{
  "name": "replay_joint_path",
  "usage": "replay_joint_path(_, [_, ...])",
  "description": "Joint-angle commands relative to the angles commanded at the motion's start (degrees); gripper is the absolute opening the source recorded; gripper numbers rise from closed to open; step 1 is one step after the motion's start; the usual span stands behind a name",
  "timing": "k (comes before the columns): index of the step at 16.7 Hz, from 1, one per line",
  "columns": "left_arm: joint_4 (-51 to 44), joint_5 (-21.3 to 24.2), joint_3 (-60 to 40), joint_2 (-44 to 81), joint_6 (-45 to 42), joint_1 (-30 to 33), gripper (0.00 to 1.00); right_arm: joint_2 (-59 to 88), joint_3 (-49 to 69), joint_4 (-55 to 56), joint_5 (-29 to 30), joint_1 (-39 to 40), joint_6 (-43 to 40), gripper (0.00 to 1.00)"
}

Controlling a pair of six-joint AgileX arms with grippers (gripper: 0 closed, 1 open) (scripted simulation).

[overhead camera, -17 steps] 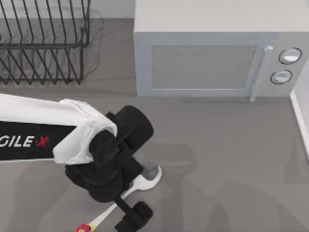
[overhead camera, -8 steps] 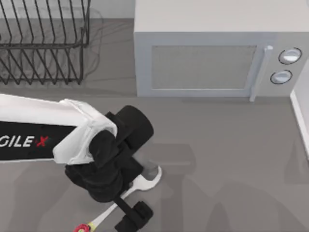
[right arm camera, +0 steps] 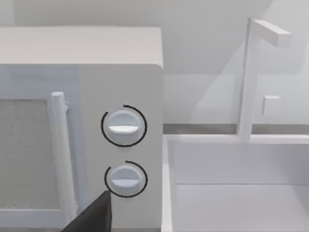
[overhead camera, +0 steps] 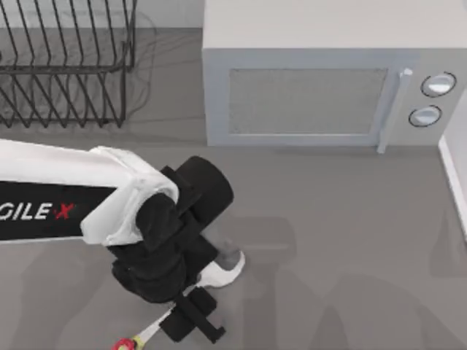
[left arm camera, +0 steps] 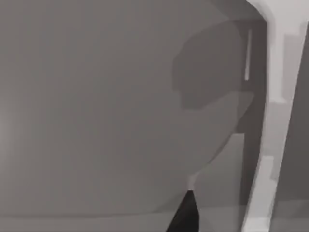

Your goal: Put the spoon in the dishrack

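One left tool [overhead camera: 191, 321], fingers closed on one spoon [overhead camera: 223, 270], low over the desk [overhead camera: 350, 248]. Arm lettering: "GILE X". One dishrack [overhead camera: 66, 73] well beyond the tool; one microwave [overhead camera: 321, 87], two dials.

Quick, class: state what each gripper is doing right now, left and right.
Left gripper: low over the spoon near the table's front edge; open or shut cannot be told.
Right gripper: faces the microwave; cannot be told.
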State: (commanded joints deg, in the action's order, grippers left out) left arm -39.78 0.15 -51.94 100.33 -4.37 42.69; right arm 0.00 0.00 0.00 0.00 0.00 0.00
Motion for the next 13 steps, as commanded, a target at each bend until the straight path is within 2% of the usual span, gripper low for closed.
replay_joint_path(4, [-8.8,0.0,-7.9,-1.1,0.1,0.5,0.0,0.0,0.0,0.0,0.0,0.0,0.0,1.0])
replay_joint_path(10, [-32.9,-0.1,-25.6,-5.2,0.5,0.7,0.0,0.0,0.0,0.0,0.0,0.0,0.0,1.0])
replay_joint_path(13, [-42.0,0.0,-32.9,-7.6,0.6,0.6,0.0,0.0,0.0,0.0,0.0,0.0,0.0,1.0])
